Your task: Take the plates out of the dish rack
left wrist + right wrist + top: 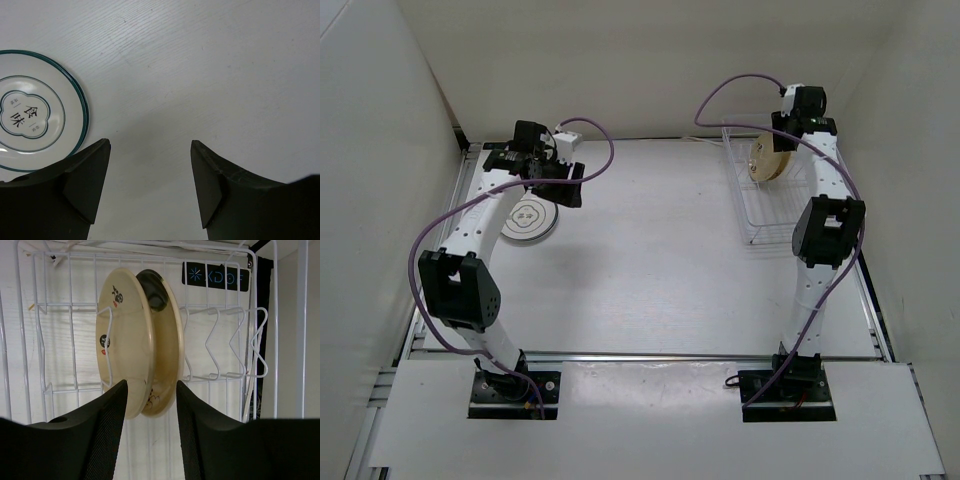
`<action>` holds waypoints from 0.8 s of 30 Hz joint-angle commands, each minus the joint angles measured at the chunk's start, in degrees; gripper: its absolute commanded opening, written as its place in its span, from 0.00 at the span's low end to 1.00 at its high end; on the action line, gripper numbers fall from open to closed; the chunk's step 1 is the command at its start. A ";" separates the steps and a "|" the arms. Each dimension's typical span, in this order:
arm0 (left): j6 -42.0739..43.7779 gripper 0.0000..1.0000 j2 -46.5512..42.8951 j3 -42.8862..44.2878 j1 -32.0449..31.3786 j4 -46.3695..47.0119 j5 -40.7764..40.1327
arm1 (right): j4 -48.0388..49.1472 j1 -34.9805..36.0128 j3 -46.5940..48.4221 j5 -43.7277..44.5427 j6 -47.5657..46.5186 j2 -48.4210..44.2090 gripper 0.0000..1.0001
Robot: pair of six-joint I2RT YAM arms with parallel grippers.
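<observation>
- The table (650,260) is a white surface, and both arms are bolted at its near edge.
- The dish rack (750,215) is set along the table's right edge, reaching toward the far right corner.
- Two cream plates are held in the rack's far end, on edge and close together, facing the same way, between the wire prongs.
- The plate with small dark marks (125,340) is seen from its front; the plate with a dark patch (170,350) stands just beside it.
- The pale grey plate (530,220), with its dark rim and centre motif, lies flat on the table near the left edge, outside the rack.
- The right gripper (151,385) is placed low over the rack, one finger on each outer side of the pair's lower rims; it cannot be told whether the fingers press on the plates or merely flank them.
- The left gripper (150,145) is spread wide over bare table, nothing between its fingers, with the grey plate just beside its left finger.
</observation>
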 commanded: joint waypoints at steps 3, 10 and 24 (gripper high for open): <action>-0.63 0.76 0.46 0.98 0.11 0.04 0.91 | 1.60 -0.23 2.62 -1.24 0.34 1.63 0.48; -0.63 0.76 1.60 1.52 0.11 0.04 0.91 | 1.60 -0.23 3.15 -1.24 0.34 2.25 0.42; -0.63 0.76 1.60 0.99 0.11 0.04 0.91 | 1.07 -0.23 2.62 -1.76 0.95 1.64 0.39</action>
